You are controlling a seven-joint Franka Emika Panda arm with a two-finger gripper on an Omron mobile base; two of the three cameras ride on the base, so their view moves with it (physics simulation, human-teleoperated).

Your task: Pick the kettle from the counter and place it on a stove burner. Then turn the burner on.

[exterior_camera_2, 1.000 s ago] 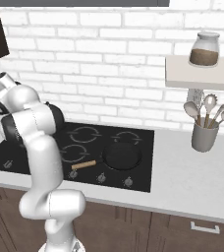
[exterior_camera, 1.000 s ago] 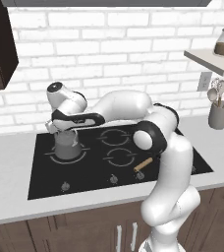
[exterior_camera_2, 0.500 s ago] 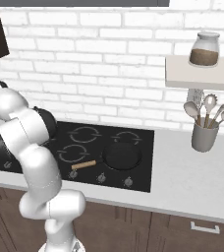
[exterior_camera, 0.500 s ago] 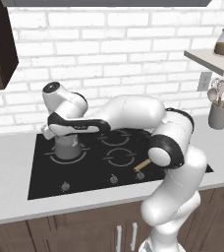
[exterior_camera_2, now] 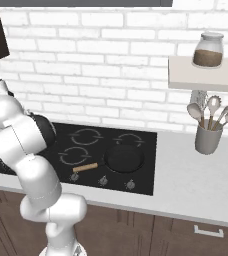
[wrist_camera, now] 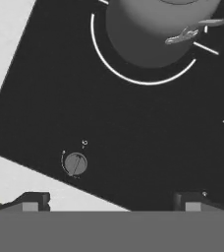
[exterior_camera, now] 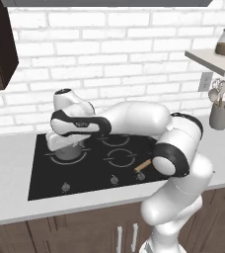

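1. At the far left, the counter (exterior_camera: 8,173) lay bare of the kettle, which I took to mean the carrying was done.
2. The kettle (exterior_camera: 66,149) sat on the stove burner (wrist_camera: 133,74), inside its ring, so heat could reach it.
3. The gripper (wrist_camera: 111,199) hung over the cooktop's front edge, jaws spread wide and holding nothing, likely freed for the knob (wrist_camera: 75,163) just ahead of them.
4. Further right, the dark pan (exterior_camera_2: 124,158) sat on another ring, out of the way.
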